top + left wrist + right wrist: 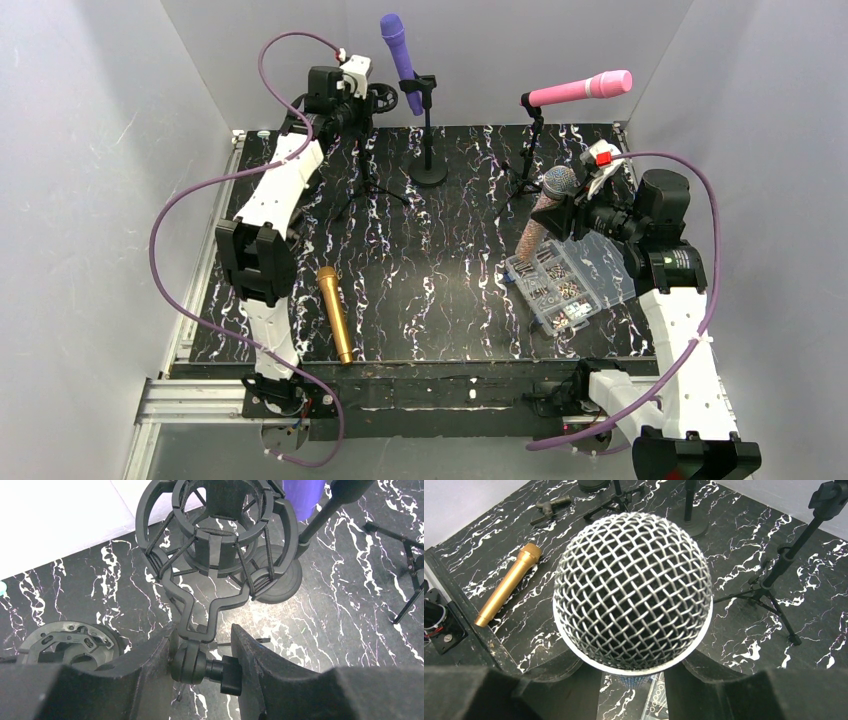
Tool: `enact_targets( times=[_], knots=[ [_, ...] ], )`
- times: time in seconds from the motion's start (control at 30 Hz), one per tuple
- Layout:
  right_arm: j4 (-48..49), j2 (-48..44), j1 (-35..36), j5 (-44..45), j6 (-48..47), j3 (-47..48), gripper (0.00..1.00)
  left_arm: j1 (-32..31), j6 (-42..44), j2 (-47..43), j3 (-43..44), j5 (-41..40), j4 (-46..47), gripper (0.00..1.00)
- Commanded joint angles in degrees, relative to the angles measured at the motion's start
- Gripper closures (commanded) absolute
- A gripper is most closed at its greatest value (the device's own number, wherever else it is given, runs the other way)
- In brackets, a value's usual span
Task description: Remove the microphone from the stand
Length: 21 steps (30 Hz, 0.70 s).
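Right gripper point(631, 672) clamps the mesh-headed microphone point(631, 590), whose body shows in the top view.
Left gripper point(202, 645) straddles the shock mount point(215, 540) at its joint; whether it grips is unclear.

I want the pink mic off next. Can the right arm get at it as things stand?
Probably not yet. The right gripper is shut on a silver-headed microphone, so it is full. The pink microphone sits close behind on its stand, nothing between; the load must go down first.
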Motion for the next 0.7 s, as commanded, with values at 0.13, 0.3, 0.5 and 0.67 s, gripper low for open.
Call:
enact_targets(
  times=[0.13, 0.3, 0.5, 0.67],
  knots=[
    [3.5, -0.6, 0.4, -1.3, 0.4, 0.2, 0.99, -0.1, 1.6, 0.1, -4.5, 0.0, -5.6, 1.00],
    [3.3, -0.7, 0.4, -1.3, 0.2, 0.1, 0.99, -0.1, 1.1, -0.2, -6.9, -0.4, -4.5, 1.00],
    [3.2, -0.9, 0.3, -1.3, 0.2, -0.3, 0.99, 0.0, 1.2, -0.4, -10.6, -1.6, -3.2, 1.00],
    [3.1, -1.3, 0.3, -1.1, 0.1, -0.8, 0.99, 0.0, 0.7, -0.5, -12.3, -1.5, -1.9, 1.00]
  ],
)
